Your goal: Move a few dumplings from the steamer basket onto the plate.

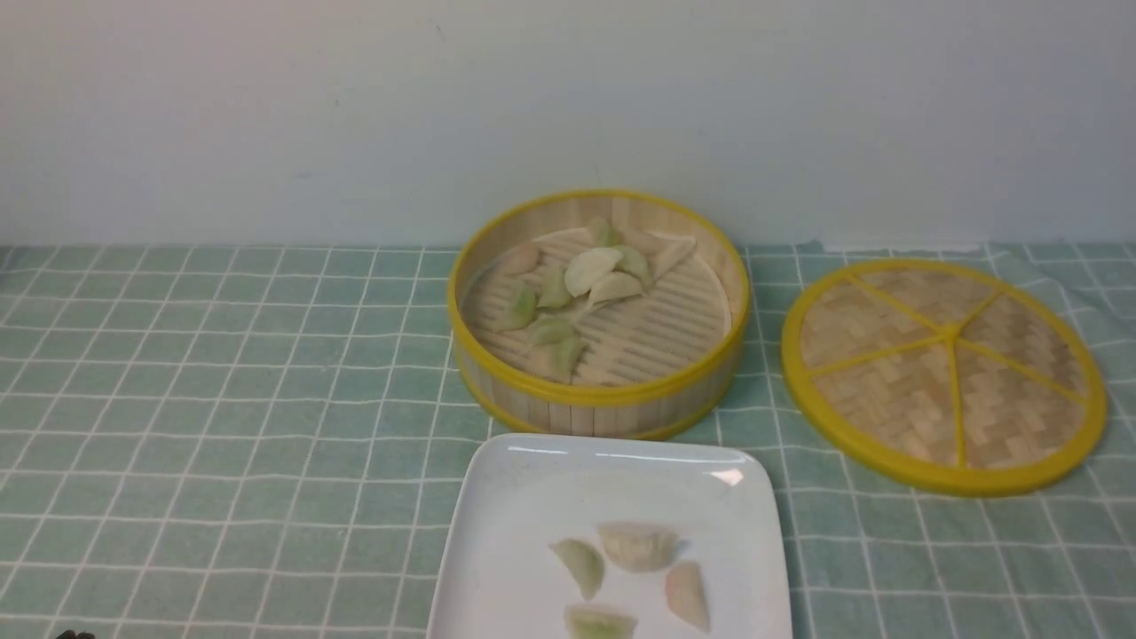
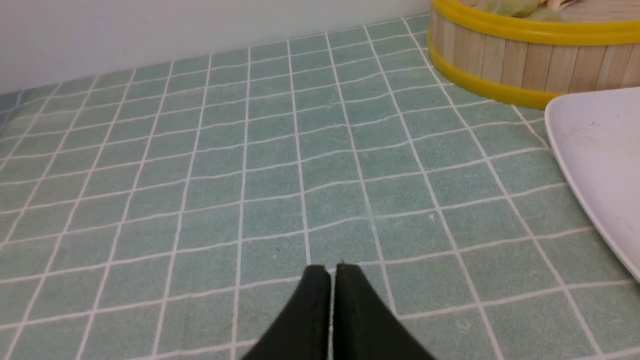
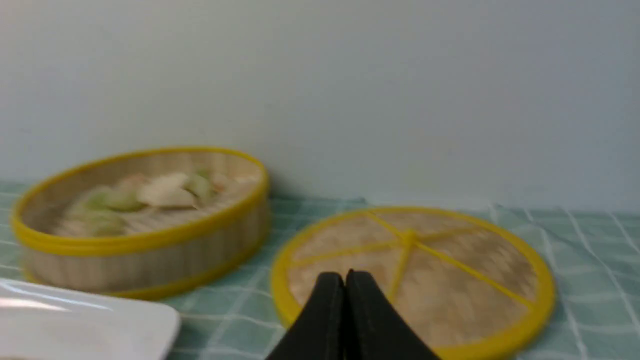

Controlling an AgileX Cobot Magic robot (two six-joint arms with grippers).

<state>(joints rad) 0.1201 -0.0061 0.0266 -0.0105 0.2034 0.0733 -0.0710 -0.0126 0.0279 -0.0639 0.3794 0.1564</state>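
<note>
Dumplings (image 1: 568, 302) remain clustered in the steamer basket (image 1: 600, 395), mostly on its left and far side. Four further dumplings lie on the plate (image 1: 497, 532), which sits just near of the basket, close to its wall. The woven lid (image 1: 944, 373) lies flat to the right of the basket, apart from it. Left gripper (image 2: 332, 272): fingertips pressed together, empty, over the checked tablecloth (image 1: 222, 399). Right gripper (image 3: 345, 280): clenched, grasping nothing, near the lid.
</note>
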